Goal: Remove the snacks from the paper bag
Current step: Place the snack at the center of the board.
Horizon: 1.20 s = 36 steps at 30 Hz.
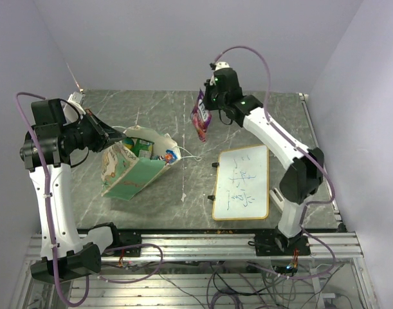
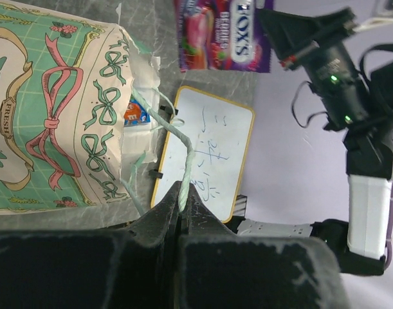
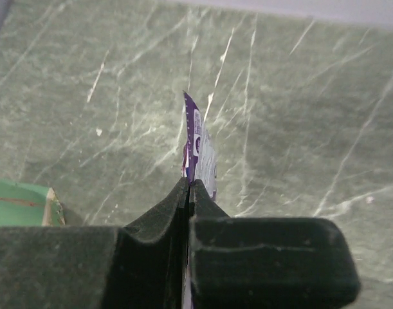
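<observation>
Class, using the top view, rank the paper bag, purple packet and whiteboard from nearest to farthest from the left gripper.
1. Paper bag, at the left gripper, its handle in the jaws.
2. Purple packet, centre-back, in the right gripper.
3. Whiteboard, right side.

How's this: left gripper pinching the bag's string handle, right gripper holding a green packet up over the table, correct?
Not quite. The packet is purple, not green: the right wrist view shows the right gripper shut on the purple packet over the table. The left gripper does pinch the string handle of the paper bag.
</observation>
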{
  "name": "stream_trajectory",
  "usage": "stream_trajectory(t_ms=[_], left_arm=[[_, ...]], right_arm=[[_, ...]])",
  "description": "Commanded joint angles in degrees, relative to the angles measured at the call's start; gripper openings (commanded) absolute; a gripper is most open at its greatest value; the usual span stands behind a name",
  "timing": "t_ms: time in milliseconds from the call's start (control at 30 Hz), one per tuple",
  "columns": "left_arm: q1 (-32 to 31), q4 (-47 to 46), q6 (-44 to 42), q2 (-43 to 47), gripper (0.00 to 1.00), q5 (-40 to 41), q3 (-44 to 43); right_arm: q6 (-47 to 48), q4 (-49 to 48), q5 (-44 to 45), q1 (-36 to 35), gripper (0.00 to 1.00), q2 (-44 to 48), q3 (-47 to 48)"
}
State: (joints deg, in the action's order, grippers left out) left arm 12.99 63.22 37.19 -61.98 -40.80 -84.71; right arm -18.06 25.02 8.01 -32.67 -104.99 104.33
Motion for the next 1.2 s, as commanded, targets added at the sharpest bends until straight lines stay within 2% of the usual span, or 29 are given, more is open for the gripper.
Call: stream_trajectory(t_ms=[0, 167, 267, 333, 400, 467, 500, 567, 633, 700, 733, 767, 867, 967, 1067, 1167], left_arm=[[0.3, 1.9, -1.7, 0.9, 0.07, -1.6, -1.2], [0.3, 3.9, -3.0, 0.3, 0.07, -0.6, -2.6], [0.3, 4.2, -3.1, 0.2, 0.07, -0.3, -3.2], [0.3, 4.0, -3.0, 0.2, 0.07, -0.3, -3.2], [0.3, 4.1, -3.1, 0.1, 0.07, -0.1, -3.4], [0.3, 4.2, -3.4, -0.1, 0.07, 0.0, -3.7], [0.3, 4.4, -3.5, -0.1, 0.07, 0.1, -3.8], [0.3, 4.4, -3.7, -0.2, 0.07, -0.1, -3.8], [0.3, 4.2, -3.6, 0.1, 0.07, -0.3, -3.5], [0.3, 4.0, -3.5, 0.4, 0.07, -0.5, -3.0], [0.3, 3.8, -3.4, 0.6, 0.07, -0.6, -2.6], [0.3, 3.5, -3.1, 0.7, 0.07, -0.7, -2.2], [0.3, 1.8, -2.0, 1.4, 0.07, -1.2, -0.7], [0.3, 1.2, -1.9, 1.8, 0.07, -0.9, -0.3], [0.3, 0.7, -1.7, 2.1, 0.07, -0.6, -0.1], [0.3, -0.2, -1.0, 2.4, 0.07, -0.9, 0.5]], right_arm=[[-7.0, -3.8, -4.2, 0.2, 0.0, -5.3, 2.7], [-18.3, -8.6, -11.7, 0.3, 0.0, -13.0, 6.6], [-22.4, -13.7, -13.5, 1.7, 0.0, -14.3, 4.9], [-25.1, -16.1, -15.1, 5.1, 0.0, -14.7, 2.3], [-25.6, -17.9, -17.1, 8.9, 0.0, -15.1, -1.0], [-21.4, -19.8, -19.2, 12.0, 0.0, -16.0, -4.0], [-16.7, -18.6, -18.7, 13.3, 0.03, -17.5, -4.0], [-7.8, -11.3, -15.7, 15.9, 0.18, -20.8, -0.3], [-1.7, -1.6, -16.3, 18.5, 0.25, -26.1, 6.6], [2.0, 4.2, -15.8, 19.7, 0.39, -26.5, 10.3], [3.7, 4.9, -14.7, 19.8, 0.49, -25.2, 10.3], [5.1, 5.6, -13.4, 19.7, 0.56, -23.9, 10.0], [5.8, 8.4, -10.5, 19.7, 0.59, -19.7, 9.3], [4.1, 11.1, -14.8, 19.0, 0.6, -15.6, 7.5], [-0.1, 10.5, -25.8, 17.1, 0.62, -10.5, 1.4], [-4.4, 5.3, -39.0, 13.8, 0.65, -4.8, -8.2]])
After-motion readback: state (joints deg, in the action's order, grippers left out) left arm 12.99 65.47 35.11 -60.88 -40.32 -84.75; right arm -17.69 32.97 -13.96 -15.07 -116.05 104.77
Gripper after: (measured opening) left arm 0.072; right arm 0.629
